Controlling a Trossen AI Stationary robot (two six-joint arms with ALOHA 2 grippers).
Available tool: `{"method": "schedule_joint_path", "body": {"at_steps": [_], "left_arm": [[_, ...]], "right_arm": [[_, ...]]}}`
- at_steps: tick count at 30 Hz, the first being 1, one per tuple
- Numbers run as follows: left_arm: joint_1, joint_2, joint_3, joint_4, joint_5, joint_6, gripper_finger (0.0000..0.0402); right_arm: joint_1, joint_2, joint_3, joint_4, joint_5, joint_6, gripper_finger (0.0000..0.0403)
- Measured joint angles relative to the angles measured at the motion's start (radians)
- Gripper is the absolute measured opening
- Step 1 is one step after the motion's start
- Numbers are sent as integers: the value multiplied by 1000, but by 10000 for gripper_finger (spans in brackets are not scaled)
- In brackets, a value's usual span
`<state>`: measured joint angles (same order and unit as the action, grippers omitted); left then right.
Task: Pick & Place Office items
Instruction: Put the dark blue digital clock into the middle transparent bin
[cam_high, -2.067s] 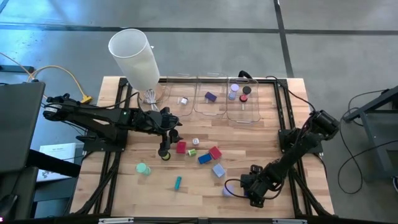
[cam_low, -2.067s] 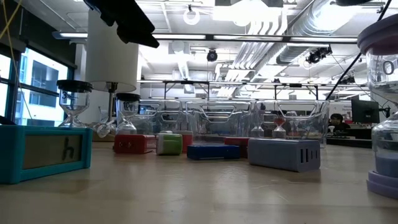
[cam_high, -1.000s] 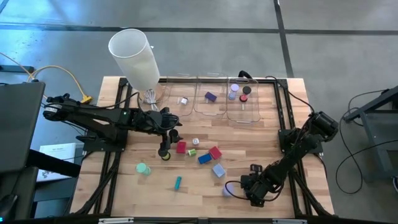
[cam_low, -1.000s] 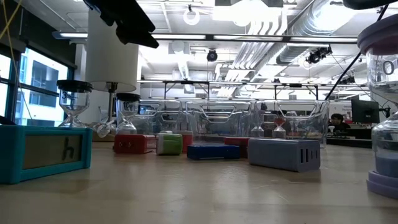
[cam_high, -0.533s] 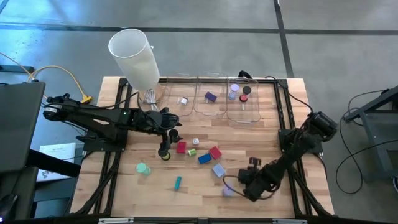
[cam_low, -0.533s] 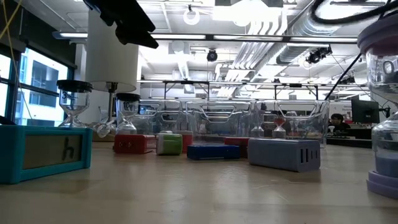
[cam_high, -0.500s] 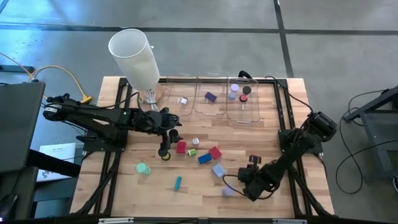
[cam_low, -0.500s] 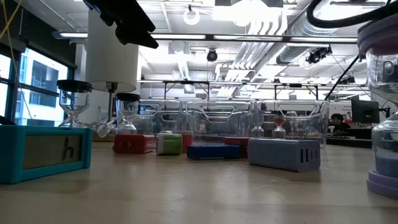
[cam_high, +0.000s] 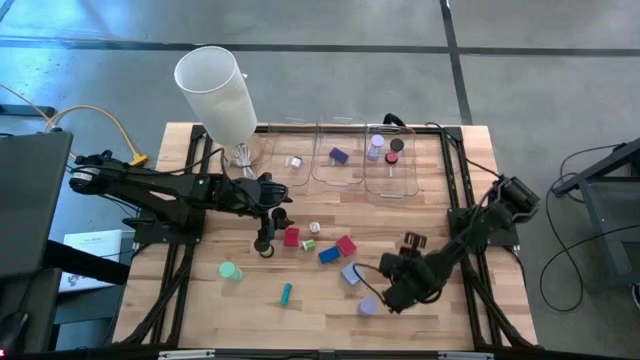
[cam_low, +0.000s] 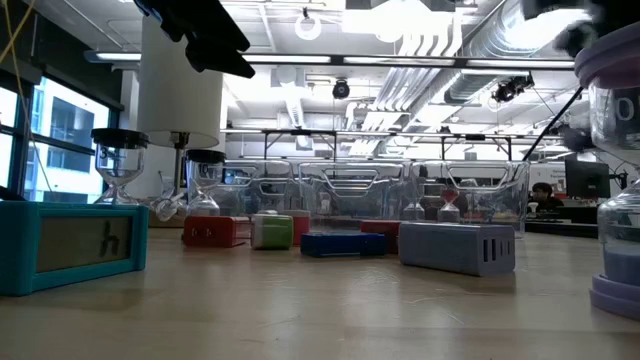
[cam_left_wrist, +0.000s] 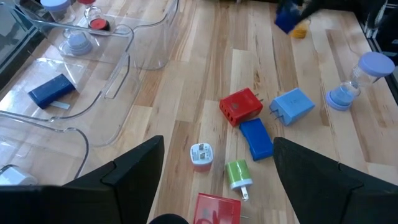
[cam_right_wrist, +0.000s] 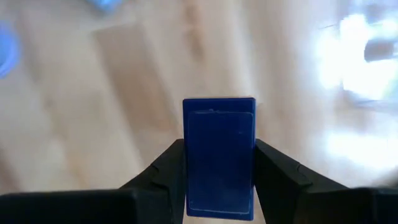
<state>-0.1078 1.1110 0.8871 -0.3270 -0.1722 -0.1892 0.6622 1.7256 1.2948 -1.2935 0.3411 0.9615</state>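
Several office items lie mid-table: red blocks (cam_high: 291, 237) (cam_high: 346, 245), a blue block (cam_high: 329, 255), a pale blue block (cam_high: 350, 273), a green piece (cam_high: 309, 244), a small white piece (cam_high: 314, 228), a teal stick (cam_high: 286, 293), a green roll (cam_high: 230, 271) and a lavender hourglass-shaped piece (cam_high: 368, 305). My right gripper (cam_high: 392, 290) hangs above the near right of the table, shut on a dark blue block (cam_right_wrist: 219, 143). My left gripper (cam_high: 265, 240) hovers open above the left red block (cam_left_wrist: 217, 208). My right gripper pinches the dark blue block by its two long sides (cam_right_wrist: 186, 163) between the two fingers. The fingers come steeply from above and run along the block, whose far end sticks out past their tips. The block is lifted clear of the table.
Three clear bins (cam_high: 340, 160) stand along the far edge, holding a few small pieces. A tall white cylinder (cam_high: 215, 90) rises at the far left corner. Bare wood (cam_high: 320, 315) shows along the near edge.
My right gripper has risen from the table near the front right and moved toward the far side, tipping to point more steeply down. The dark blue block has gone up with it, between its shut fingers.
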Motion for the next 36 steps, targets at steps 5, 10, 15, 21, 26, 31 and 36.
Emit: {"method": "schedule_joint_path", "body": {"at_steps": [5, 10, 15, 21, 26, 31, 36], "left_arm": [[0, 0, 0, 1, 0, 0, 294], [0, 0, 0, 1, 0, -1, 294], [0, 0, 0, 1, 0, -3, 294], [0, 0, 0, -9, 0, -3, 294], [0, 0, -1, -35, 0, 4, 294], [0, 0, -2, -61, 0, 47, 294], [0, 0, -13, -62, 0, 69, 294]], "right_arm": [[-58, -2, 120, -180, 78, -84, 134], [-158, -3, 208, -230, 285, -183, 134], [-305, -3, 245, -176, 364, -387, 134], [-535, -3, 246, -13, 376, -547, 134], [-703, -3, 246, 186, 301, -748, 134], [-842, -3, 246, 400, 96, -866, 134], [-926, 36, 246, 487, -33, -885, 134]]}}
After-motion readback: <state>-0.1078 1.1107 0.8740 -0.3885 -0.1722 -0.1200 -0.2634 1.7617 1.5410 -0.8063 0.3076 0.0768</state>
